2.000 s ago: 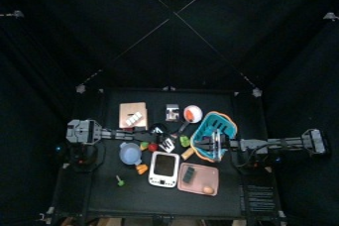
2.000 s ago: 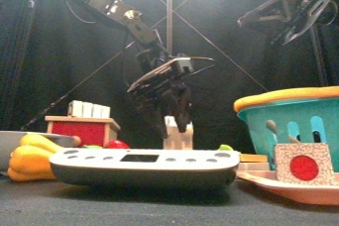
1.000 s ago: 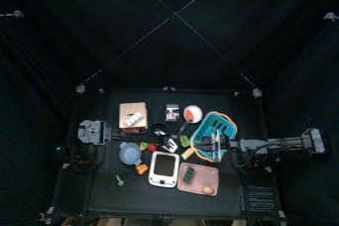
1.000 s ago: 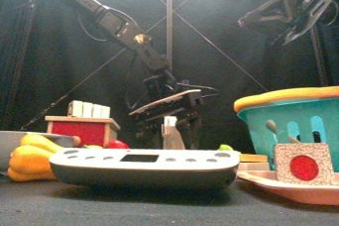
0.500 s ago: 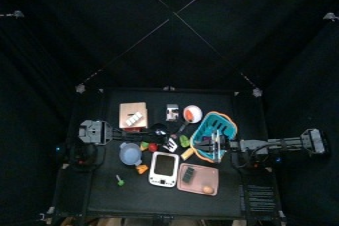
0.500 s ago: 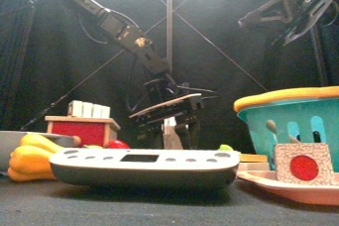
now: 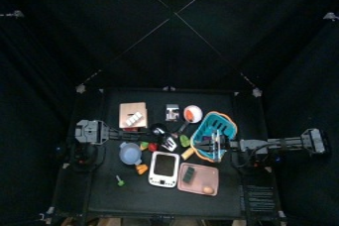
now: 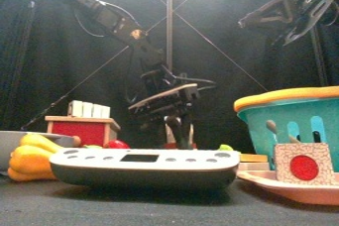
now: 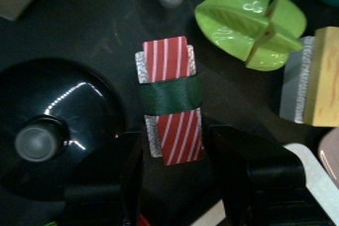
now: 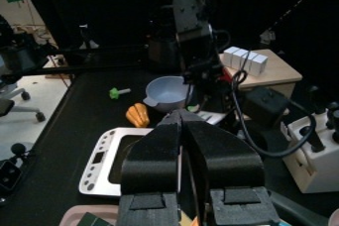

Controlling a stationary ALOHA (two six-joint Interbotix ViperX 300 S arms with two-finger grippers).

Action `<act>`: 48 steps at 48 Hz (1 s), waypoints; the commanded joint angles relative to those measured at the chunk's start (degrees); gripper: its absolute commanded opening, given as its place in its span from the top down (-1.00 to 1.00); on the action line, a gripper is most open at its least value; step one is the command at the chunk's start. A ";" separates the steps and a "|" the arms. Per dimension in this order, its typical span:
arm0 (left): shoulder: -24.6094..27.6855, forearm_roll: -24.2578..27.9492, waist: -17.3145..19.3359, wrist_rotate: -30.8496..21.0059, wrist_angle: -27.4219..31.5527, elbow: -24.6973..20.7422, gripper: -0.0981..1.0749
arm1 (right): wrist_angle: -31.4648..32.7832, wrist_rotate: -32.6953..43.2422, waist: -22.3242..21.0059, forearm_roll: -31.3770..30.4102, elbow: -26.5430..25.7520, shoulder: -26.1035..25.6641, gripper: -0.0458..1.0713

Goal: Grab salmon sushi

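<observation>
Salmon sushi (image 9: 172, 101), striped red and white with a dark green band, lies flat on the black table (image 9: 93, 37), right between the spread jaws of the left gripper (image 9: 183, 170), which do not pinch it yet (one jaw on each long side, ready to squeeze). Beside it sit a black lid (image 9: 59, 121) and a green toy (image 9: 252, 30). Far off, the right gripper (image 10: 196, 185) rests high, jaws together.

Nope, can't make out any text, label, brand or number on anything here, it's all too small to read.
</observation>
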 commanded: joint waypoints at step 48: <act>-12.30 10.20 -4.92 -0.18 -1.05 7.12 -0.23 | -0.26 1.85 0.26 7.29 -0.44 -0.09 0.87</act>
